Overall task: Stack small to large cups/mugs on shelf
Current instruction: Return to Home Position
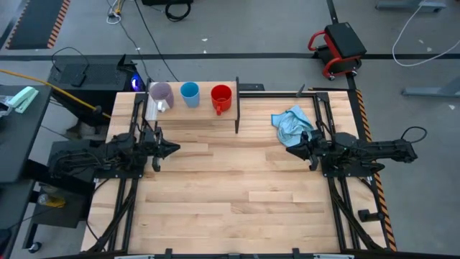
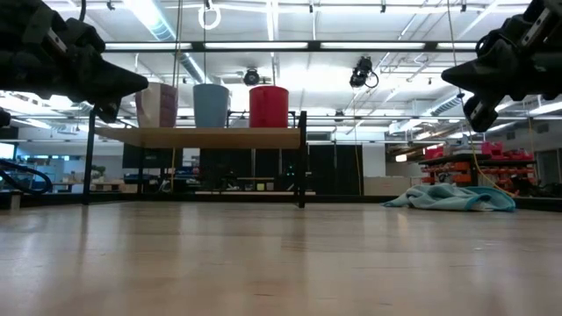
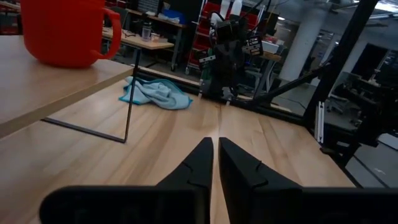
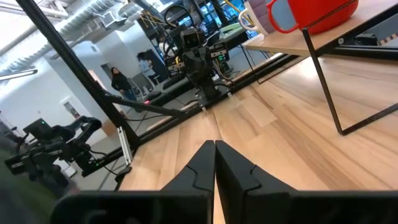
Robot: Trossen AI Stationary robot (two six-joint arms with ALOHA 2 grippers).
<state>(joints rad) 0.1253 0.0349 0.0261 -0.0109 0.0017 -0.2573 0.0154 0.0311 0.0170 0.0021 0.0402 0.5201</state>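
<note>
Three cups stand upright in a row on the shelf at the table's far left: the lilac mug, the light blue cup and the red mug. In the low view the lilac mug, the blue cup and the red mug rest on their bases on the board. My left gripper hovers shut by the table's left edge, near of the shelf. My right gripper hovers shut by the right edge. Both hold nothing.
A crumpled light blue cloth lies on the table at the far right, just beyond my right gripper. The shelf's thin black legs stand on the tabletop. Bare wood planks fill the table's middle and near side. People stand in the room beyond.
</note>
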